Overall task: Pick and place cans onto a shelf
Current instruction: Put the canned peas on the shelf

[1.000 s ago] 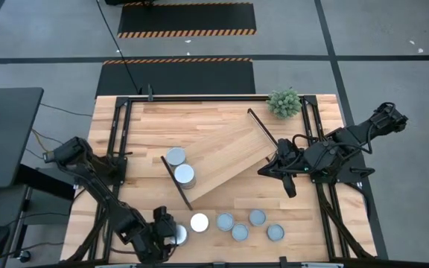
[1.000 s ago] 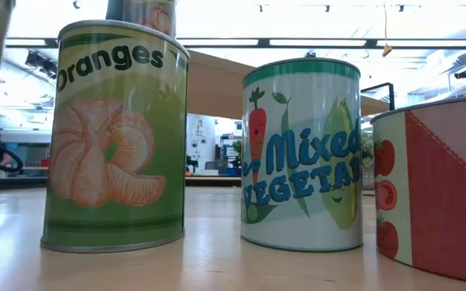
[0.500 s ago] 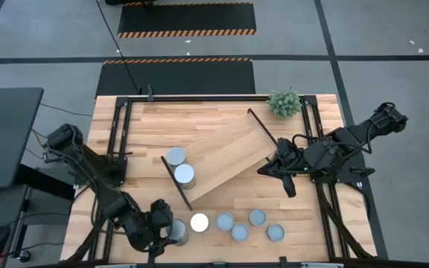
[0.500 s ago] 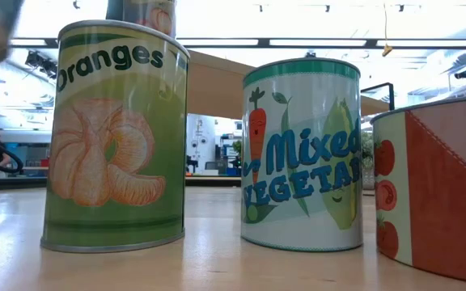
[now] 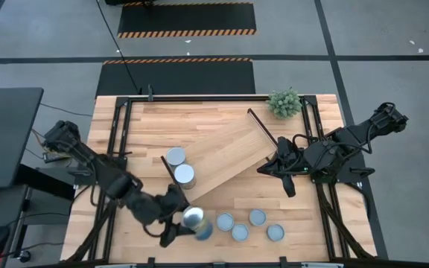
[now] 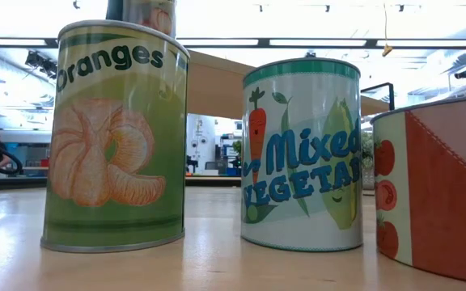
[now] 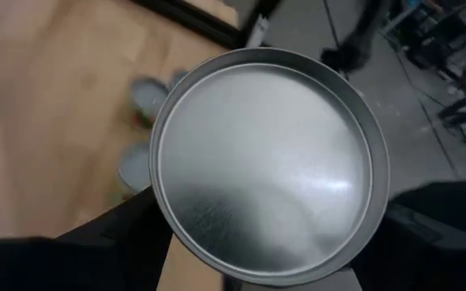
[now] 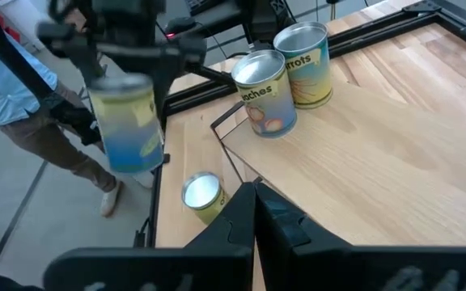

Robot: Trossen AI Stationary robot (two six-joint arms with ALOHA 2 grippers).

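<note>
Wooden surface [image 5: 214, 119] mostly bare; your left hand [image 5: 186, 220] grips lifted can [image 5: 194, 217] at near edge, axis upright; shelf [image 5: 222, 156] lies just beyond, nearer left arm; right hand [image 5: 283, 173] idle beside shelf's far end, grip state unclear

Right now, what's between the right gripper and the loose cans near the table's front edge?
Only bare tabletop lies between the right gripper and the cans; the high view shows it.
</note>
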